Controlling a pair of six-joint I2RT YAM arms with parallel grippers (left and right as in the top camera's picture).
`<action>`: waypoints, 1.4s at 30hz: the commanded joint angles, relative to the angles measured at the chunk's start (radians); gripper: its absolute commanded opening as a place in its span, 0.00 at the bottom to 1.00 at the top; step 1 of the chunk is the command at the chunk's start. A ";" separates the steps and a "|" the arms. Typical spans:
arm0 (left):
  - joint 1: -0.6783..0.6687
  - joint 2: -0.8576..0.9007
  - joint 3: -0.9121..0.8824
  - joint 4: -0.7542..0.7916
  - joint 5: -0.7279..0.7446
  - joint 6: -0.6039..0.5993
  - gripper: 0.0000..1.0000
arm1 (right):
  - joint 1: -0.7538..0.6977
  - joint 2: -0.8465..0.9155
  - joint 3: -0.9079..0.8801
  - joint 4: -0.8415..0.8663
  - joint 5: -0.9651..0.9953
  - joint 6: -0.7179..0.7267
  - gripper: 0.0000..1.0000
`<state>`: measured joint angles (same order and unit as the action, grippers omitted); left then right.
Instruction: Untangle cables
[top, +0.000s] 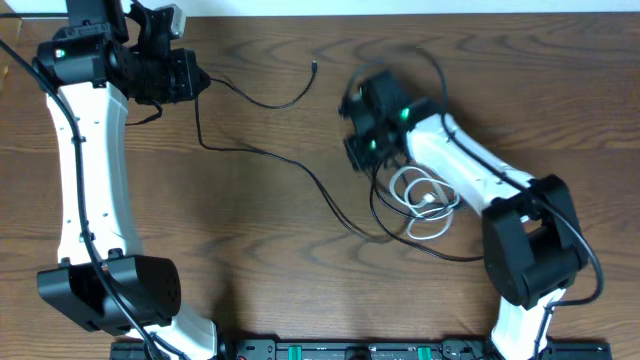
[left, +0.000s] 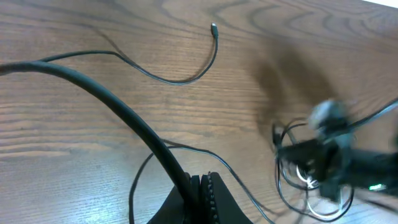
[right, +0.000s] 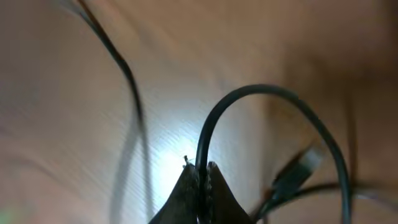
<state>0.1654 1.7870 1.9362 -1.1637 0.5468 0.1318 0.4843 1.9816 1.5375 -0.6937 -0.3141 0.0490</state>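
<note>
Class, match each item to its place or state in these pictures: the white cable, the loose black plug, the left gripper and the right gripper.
Items:
1 white cable
2 loose black plug
3 left gripper
4 right gripper

Places or states:
A far left, shut on the long black cable
B lying free at the far centre of the table
C mid-right, shut on a black cable loop
D coiled next to the right arm

Pairs: 1-D, 2-B, 3-A, 4-C.

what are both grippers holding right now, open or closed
left gripper: closed on a long black cable
right gripper: closed on a looped black cable
</note>
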 joint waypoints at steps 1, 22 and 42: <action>0.000 0.010 -0.010 -0.003 -0.001 0.014 0.07 | -0.040 -0.117 0.253 -0.042 -0.099 0.030 0.01; -0.089 -0.129 0.001 0.137 0.076 -0.036 0.07 | -0.082 -0.150 0.575 -0.243 0.024 0.093 0.01; -0.411 -0.003 -0.001 0.179 0.171 -0.159 0.07 | -0.163 -0.146 0.389 -0.209 -0.190 0.092 0.01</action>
<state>-0.2615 1.7779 1.9358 -1.0119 0.6502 0.0994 0.3054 1.8320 1.9919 -0.9516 -0.3683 0.1303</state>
